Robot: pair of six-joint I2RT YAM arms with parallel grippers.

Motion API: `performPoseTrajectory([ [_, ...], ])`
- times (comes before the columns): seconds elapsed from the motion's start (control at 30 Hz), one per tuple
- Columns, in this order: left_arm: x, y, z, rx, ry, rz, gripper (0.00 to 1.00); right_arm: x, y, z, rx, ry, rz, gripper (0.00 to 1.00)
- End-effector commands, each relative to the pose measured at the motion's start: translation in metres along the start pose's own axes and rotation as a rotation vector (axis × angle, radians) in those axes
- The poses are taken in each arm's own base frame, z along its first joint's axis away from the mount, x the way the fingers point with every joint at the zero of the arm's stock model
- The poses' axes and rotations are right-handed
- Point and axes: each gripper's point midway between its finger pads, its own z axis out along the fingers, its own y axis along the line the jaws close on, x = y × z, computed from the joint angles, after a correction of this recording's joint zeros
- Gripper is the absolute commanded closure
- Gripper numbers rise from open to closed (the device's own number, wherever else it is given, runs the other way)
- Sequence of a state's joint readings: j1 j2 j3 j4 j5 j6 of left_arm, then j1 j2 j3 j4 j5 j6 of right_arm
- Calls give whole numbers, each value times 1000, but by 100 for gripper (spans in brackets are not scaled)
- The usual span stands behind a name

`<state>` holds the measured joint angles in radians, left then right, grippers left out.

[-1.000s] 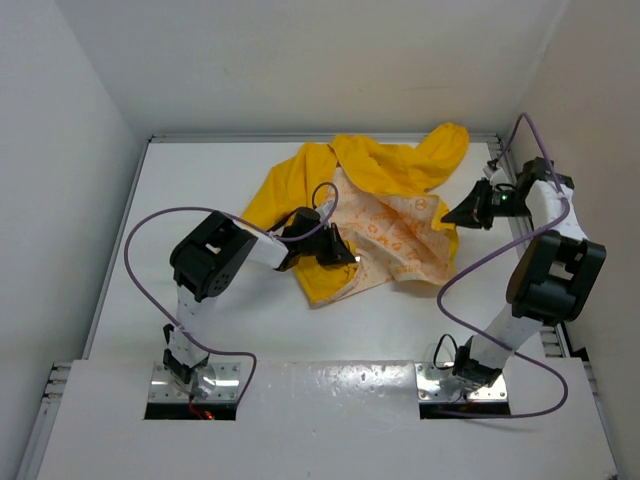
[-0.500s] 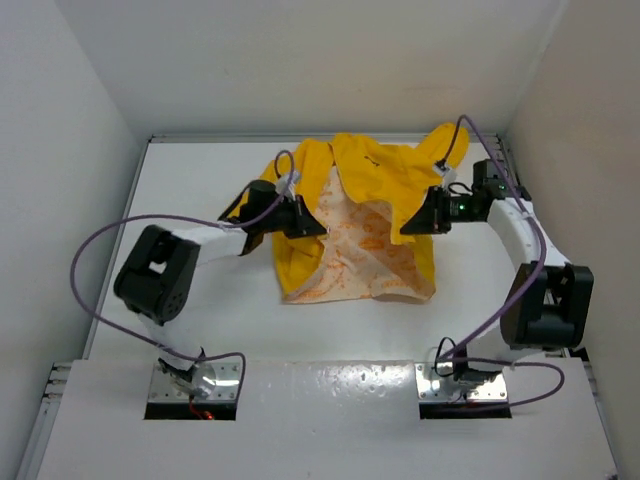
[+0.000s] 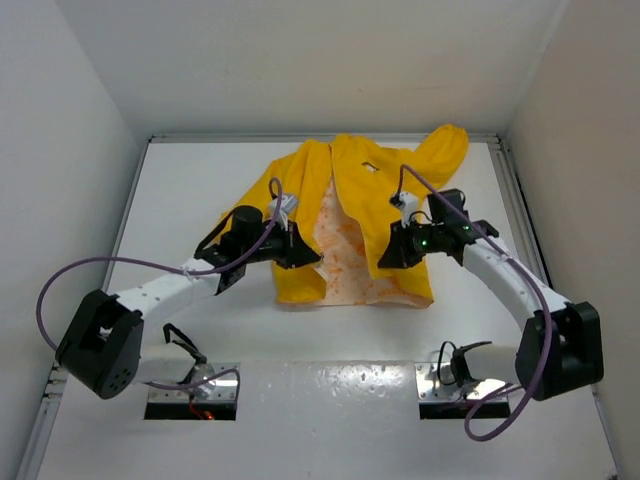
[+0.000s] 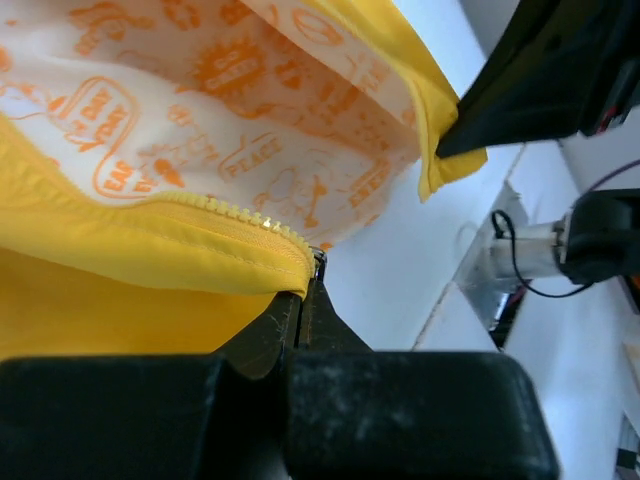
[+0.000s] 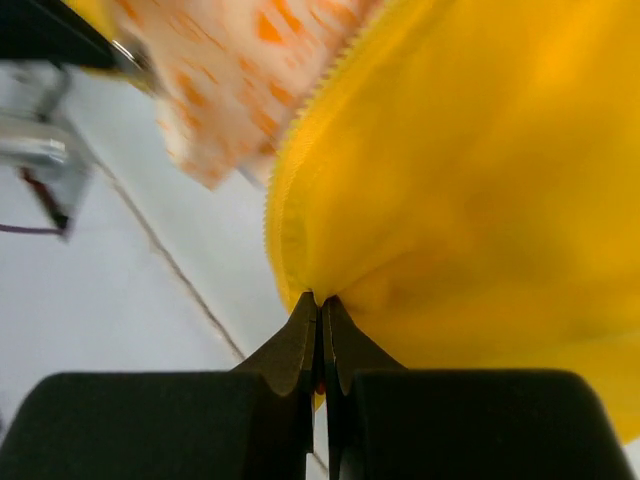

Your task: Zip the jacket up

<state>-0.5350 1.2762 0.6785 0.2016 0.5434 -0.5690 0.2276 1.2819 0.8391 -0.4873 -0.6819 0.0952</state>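
**Operator:** Where does the jacket lie?

**Observer:** Your jacket (image 3: pixel 350 185) lies on the white table (image 3: pixel 190 200), in the far half, about midway between left and right. The front is open and faces up, so you see the pale lining (image 3: pixel 350 255) with orange print between the two yellow front panels. One sleeve (image 3: pixel 445 145) reaches toward the far right corner.

**Operator:** And my grippers, what do they have?

**Observer:** Your left gripper (image 3: pixel 312 260) is closed tight on the zipper edge of the left front panel. In its wrist view the fingertips pinch the yellow cloth just where the zipper teeth (image 4: pixel 245 212) end. Your right gripper (image 3: pixel 383 262) is closed tight too, on the zipper edge of the right front panel. In its wrist view the yellow cloth comes out from between the fingertips.

**Operator:** Are the two edges together?

**Observer:** No. Your grippers stand apart, at about the same distance from you, and the lining shows between them.
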Motion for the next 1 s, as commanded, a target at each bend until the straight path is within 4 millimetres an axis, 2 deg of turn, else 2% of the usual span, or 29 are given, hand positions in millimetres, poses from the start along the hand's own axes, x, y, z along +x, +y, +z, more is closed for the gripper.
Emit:
performPoseTrajectory([
  [0.0, -11, 11, -11, -91, -40, 78, 100, 42, -27, -4, 195, 138, -54, 100],
  [0.03, -13, 13, -15, -106, -49, 87, 100, 62, -18, 3, 178, 188, -84, 100],
  [0.07, -12, 23, -18, -142, -45, 80, 100, 69, -17, 4, 182, 215, -135, 100],
  [0.1, -15, 27, -19, -158, -54, 77, 100, 74, -29, 1, 262, 232, -189, 100],
  [0.13, -15, 32, -21, -173, -50, 75, 100, 98, -24, 8, 255, 290, -253, 100],
  [0.2, -16, 38, -20, -201, -52, 70, 100, 103, -48, -1, 401, 327, -366, 100],
  [0.23, -17, 39, -21, -209, -55, 70, 100, 118, -53, -2, 419, 373, -397, 100],
  [0.27, -17, 39, -21, -210, -55, 70, 100, 115, -67, -10, 507, 376, -424, 100],
  [0.3, -20, 39, -20, -214, -68, 62, 100, 103, -74, -10, 545, 337, -473, 100],
  [0.33, -20, 39, -20, -214, -68, 62, 100, 94, -84, -19, 622, 326, -488, 100],
  [0.4, -15, 43, -19, -218, -59, 57, 100, 72, -92, -25, 675, 262, -496, 100],
  [0.5, -13, 46, -16, -221, -52, 53, 100, 46, -91, -29, 700, 173, -531, 100],
  [0.57, -15, 46, -14, -222, -51, 53, 100, 37, -92, -30, 720, 144, -557, 100],
  [0.6, -15, 46, -14, -221, -52, 53, 100, 37, -89, -27, 714, 150, -587, 100],
  [0.67, -16, 51, -13, -243, -48, 57, 100, 52, -86, -20, 716, 178, -670, 100],
  [0.77, -15, 60, -15, -276, -46, 45, 100, 63, -84, -11, 714, 150, -762, 100],
  [0.8, -15, 60, -15, -276, -46, 46, 100, 90, -91, -6, 701, 206, -789, 100],
  [0.83, -15, 61, -15, -285, -50, 46, 100, 84, -89, -2, 706, 160, -807, 100],
  [0.9, -15, 61, -15, -285, -50, 46, 100, 98, -93, 2, 713, 181, -830, 100],
  [0.97, -16, 63, -15, -293, -53, 46, 100, 99, -91, 6, 708, 178, -848, 100],
])
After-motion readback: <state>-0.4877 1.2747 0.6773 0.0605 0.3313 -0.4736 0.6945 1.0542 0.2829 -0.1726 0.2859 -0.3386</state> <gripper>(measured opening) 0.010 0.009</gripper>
